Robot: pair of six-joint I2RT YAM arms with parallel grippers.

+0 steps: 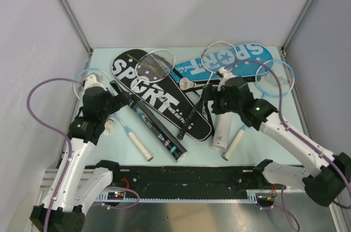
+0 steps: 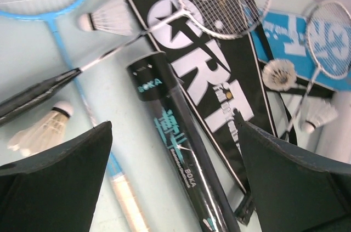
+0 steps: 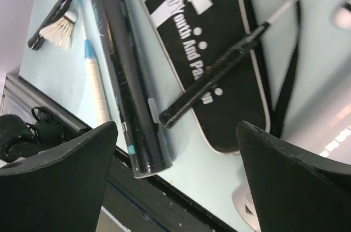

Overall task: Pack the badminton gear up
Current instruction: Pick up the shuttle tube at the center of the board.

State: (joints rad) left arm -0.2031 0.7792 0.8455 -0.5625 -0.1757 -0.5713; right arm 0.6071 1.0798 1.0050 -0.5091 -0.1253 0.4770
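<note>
Left gripper (image 2: 174, 125): fingers apart, empty, above black tube (image 1: 156, 130), which lies diagonally just beside black SPORT cover (image 1: 164, 100). Right gripper (image 3: 176, 125): fingers apart, empty, over racket handle (image 3: 208, 81) lying across that cover. Blue SPORT cover (image 1: 241, 59): at rear.

Bright, even overhead light fills your top view; the pale green table top (image 1: 203, 152) shows only soft, short shadows beneath the arms near its near edge, with no glare. In your left wrist view the black fingers (image 2: 55, 188) of the left gripper (image 2: 175, 128) read dark and soft, and the white feathered shuttlecock (image 2: 107, 18) is slightly smeared. In your right wrist view the glossy black tube (image 3: 129, 89) carries long pale sheen streaks, the long white tube (image 3: 323, 128) looks washed out and blurred, and the picture's top right corner is out of focus
</note>
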